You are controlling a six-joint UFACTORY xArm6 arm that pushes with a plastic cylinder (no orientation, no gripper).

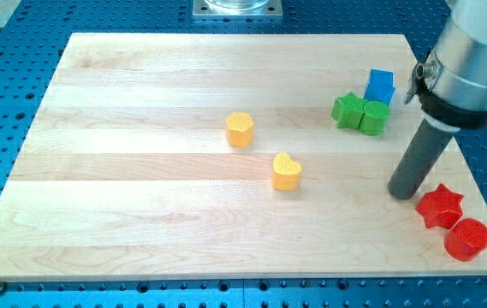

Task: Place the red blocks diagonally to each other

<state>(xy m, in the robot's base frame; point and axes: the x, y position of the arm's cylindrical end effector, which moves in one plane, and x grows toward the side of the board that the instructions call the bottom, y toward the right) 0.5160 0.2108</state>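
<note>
Camera view: no pincer, just rod; my tip (pixel 403 193) just left of red star (pixel 439 206), red cylinder (pixel 467 239) touching it diagonally. Arrangement looks near done; next, small nudge or retreat.

Pale wood table (pixel 140 214); red star (pixel 439 206) and red cylinder (pixel 467 239); two yellow blocks (pixel 240 129) (pixel 287 171); green pair (pixel 347 110) (pixel 374 117); blue block (pixel 380 85); dark tip (pixel 404 193).
</note>
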